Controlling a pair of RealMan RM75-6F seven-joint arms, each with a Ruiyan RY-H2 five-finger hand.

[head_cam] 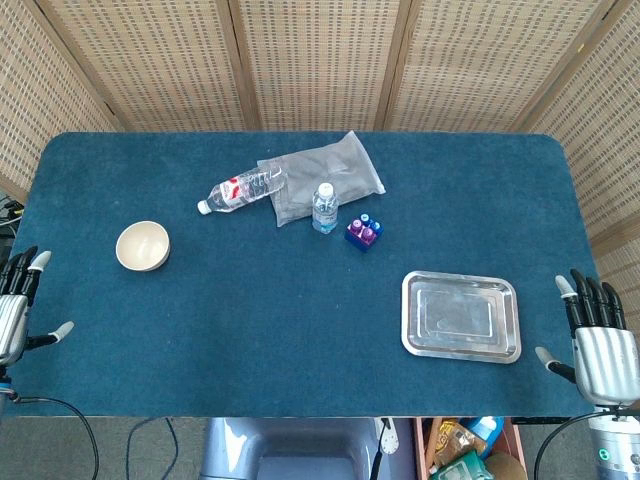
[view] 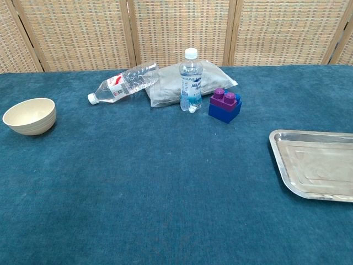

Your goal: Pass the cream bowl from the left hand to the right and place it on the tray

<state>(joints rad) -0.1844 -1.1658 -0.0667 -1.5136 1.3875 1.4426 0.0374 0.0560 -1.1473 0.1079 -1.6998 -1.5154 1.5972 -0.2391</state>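
The bowl (head_cam: 142, 246) sat mid-left, the tray (head_cam: 461, 316) lower right; both the left hand (head_cam: 14, 305) and right hand (head_cam: 599, 340) were empty, fingers spread.

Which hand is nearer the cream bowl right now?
Left. The left hand sits at the table's near-left edge, just left of and nearer than the cream bowl. The right hand is far across, beyond the tray.
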